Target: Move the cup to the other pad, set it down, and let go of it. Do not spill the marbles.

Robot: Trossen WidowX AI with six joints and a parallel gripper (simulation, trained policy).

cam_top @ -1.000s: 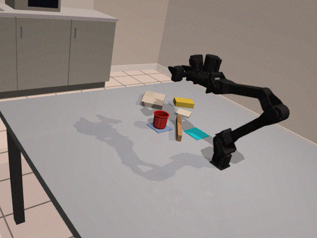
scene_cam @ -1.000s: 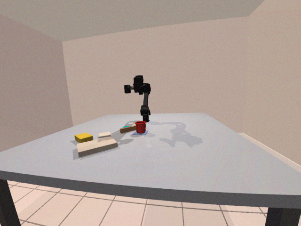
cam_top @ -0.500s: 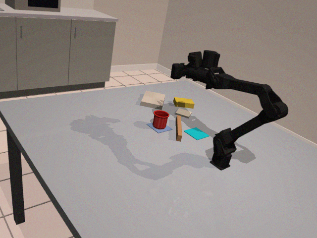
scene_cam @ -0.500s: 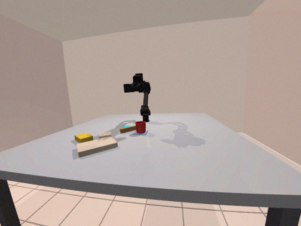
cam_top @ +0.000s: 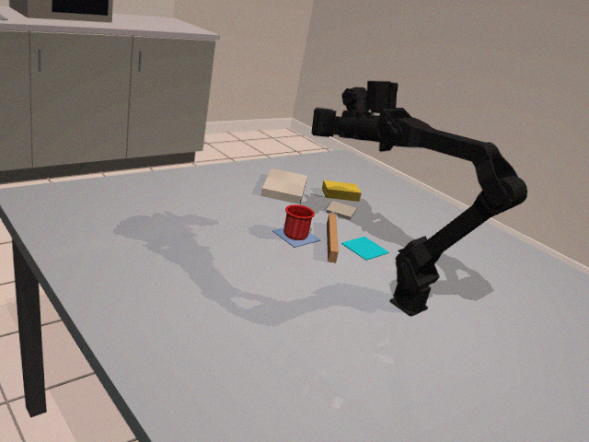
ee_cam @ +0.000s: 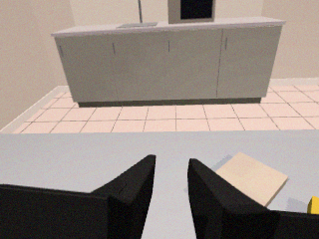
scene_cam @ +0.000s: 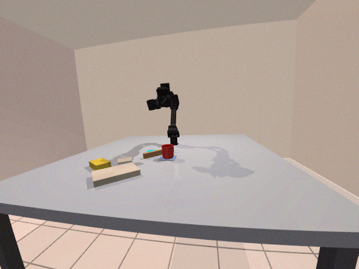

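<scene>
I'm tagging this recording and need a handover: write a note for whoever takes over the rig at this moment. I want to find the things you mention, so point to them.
Gripper [cam_top: 324,122] [scene_cam: 151,104] [ee_cam: 171,163]: raised well above the table, fingers partly closed with a gap, nothing between them.
Cup [cam_top: 298,223] [scene_cam: 168,152]: upright on the blue pad [cam_top: 295,243] [scene_cam: 167,158], released. Marbles inside cannot be made out.
Cyan pad [cam_top: 365,248] [scene_cam: 150,151]: bears no cup; the wooden bar [cam_top: 332,238] [scene_cam: 152,153] stands between the pads.
Done or left: if blue is the target, apparently nothing remains; start pad unconfirmed.

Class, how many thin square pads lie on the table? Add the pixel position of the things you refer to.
2: the blue pad [cam_top: 281,234] [scene_cam: 161,159] under the red cup [cam_top: 298,223] [scene_cam: 168,152]; the cyan pad [cam_top: 365,248] [scene_cam: 151,151] across the brown bar [cam_top: 332,238] [scene_cam: 152,153].
</scene>
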